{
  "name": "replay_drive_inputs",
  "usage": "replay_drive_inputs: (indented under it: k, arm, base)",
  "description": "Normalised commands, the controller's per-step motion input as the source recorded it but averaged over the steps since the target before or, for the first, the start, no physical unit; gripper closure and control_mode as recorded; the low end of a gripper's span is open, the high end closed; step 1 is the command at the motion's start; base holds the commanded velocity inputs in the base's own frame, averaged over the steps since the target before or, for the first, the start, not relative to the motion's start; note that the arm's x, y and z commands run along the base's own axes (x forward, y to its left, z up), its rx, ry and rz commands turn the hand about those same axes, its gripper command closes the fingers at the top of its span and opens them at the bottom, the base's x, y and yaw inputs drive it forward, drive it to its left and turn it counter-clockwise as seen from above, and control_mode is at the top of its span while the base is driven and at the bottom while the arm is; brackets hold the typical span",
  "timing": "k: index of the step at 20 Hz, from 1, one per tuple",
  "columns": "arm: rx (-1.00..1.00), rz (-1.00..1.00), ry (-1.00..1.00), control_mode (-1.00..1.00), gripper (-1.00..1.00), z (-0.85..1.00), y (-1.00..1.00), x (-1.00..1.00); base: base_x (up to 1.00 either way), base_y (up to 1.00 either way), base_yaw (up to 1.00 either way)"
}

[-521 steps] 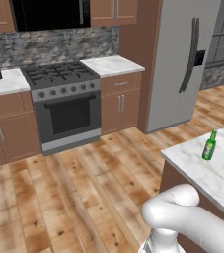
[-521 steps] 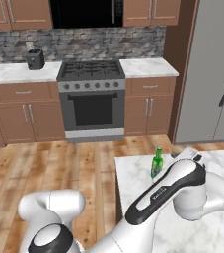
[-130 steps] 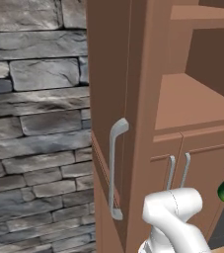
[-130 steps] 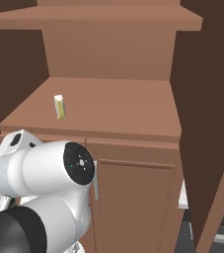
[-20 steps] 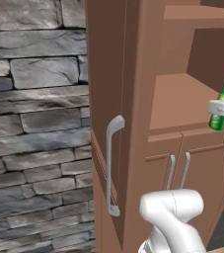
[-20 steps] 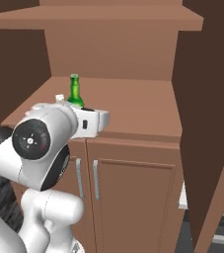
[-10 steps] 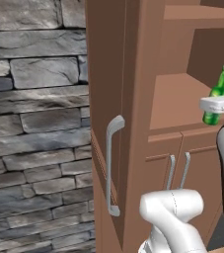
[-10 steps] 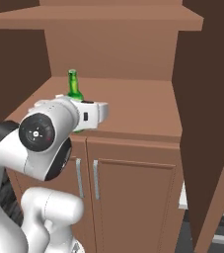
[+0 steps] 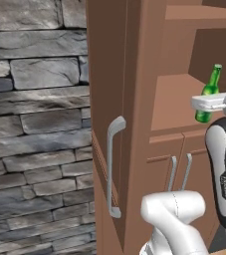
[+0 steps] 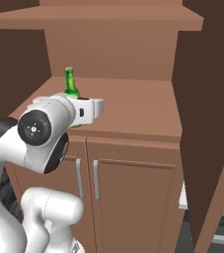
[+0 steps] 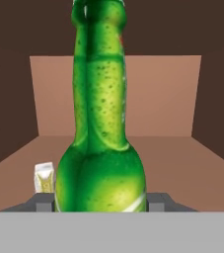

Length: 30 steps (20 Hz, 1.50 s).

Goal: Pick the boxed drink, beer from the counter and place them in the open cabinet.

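**Beer bottle held upright at the cabinet shelf**

Stone wall: grey stacked blocks at the far left, seen from the left base view.

Cabinet door: reddish-brown, swung open beside the wall, with a silver bar handle on its face.

Open cabinet: its shelf niche sits above two shut lower doors with bar handles.

Boxed drink: a small pale carton standing upright on the shelf, toward the left side in the hand view, behind and left of the bottle.

Beer: green bottle, upright, over the left part of the shelf near its front edge. Whether its base touches the shelf cannot be told.

Pincer: closed on the beer's lower body, one dark finger showing on each side of the glass. The white arm reaches in from the front.
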Motion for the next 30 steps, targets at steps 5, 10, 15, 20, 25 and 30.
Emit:
replay_drive_inputs:
  k: [5, 10, 15, 20, 25, 30]
  arm:
    - [0.00, 0.00, 0.00, -1.00, 1.00, 0.00, 0.02, 0.27]
    - [0.00, 0.00, 0.00, -1.00, 1.00, -0.07, 0.00, 0.28]
    - [0.00, 0.00, 0.00, -1.00, 1.00, -0.14, 0.00, 0.29]
    - [0.00, 0.00, -0.01, -1.00, 1.00, -0.16, -0.04, 0.32]
    - [0.00, 0.00, 0.00, -1.00, 1.00, -0.17, -0.13, 0.27]
    - [0.00, 0.00, 0.00, -1.00, 1.00, -0.16, -0.21, 0.24]
  base:
    - [0.00, 0.00, 0.00]
    - [0.00, 0.00, 0.00]
    - [0.00, 0.00, 0.00]
    - [0.00, 0.00, 0.00]
    - [0.00, 0.00, 0.00]
    - [0.00, 0.00, 0.00]
